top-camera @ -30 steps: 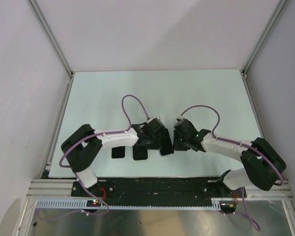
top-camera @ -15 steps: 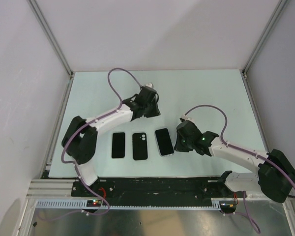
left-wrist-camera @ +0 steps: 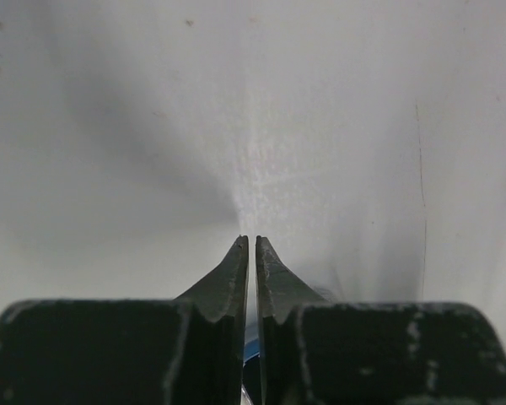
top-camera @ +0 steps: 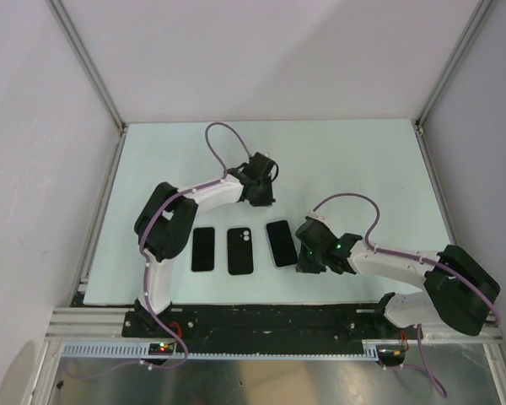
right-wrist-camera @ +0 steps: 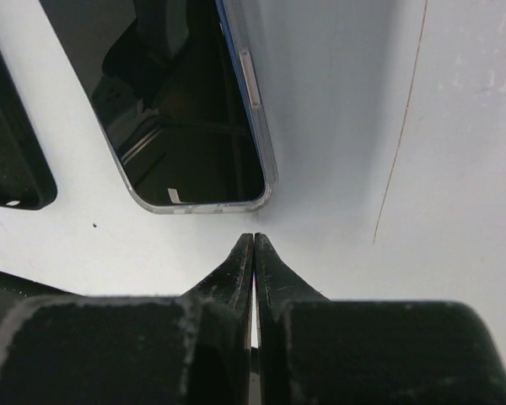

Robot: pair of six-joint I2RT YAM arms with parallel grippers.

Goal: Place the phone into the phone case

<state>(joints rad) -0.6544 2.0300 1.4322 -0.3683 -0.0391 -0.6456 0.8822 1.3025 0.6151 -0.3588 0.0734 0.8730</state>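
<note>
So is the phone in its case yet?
Can't tell. The phone lies screen up with a pale rim that may be a clear case. Nothing is in hand: the left gripper and right gripper are shut and empty. A black slab with a camera hole lies beside it. If not cased, it needs fitting.

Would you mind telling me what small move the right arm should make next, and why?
Probably open the right gripper and ease it forward over the near edge of the phone. Its jaws are shut and sit just short of that edge, and the phone lies flat on the table, not yet gripped.
</note>
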